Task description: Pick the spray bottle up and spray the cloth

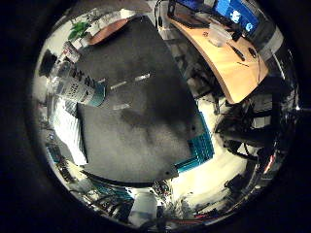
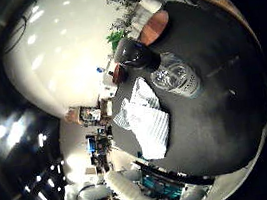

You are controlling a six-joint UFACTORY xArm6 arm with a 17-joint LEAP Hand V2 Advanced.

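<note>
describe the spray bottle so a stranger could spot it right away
Start at the large dark grey mat covering the table. Near one edge lies a white striped cloth; right beside it stands the clear plastic spray bottle with a black spray head. It is the only transparent, upright thing on the mat.

Most of the dark grey felt-topped desk lies bare. Near one edge stands the clear plastic spray bottle with a black head, upright, with the white striped cloth lying just beside it.
</note>
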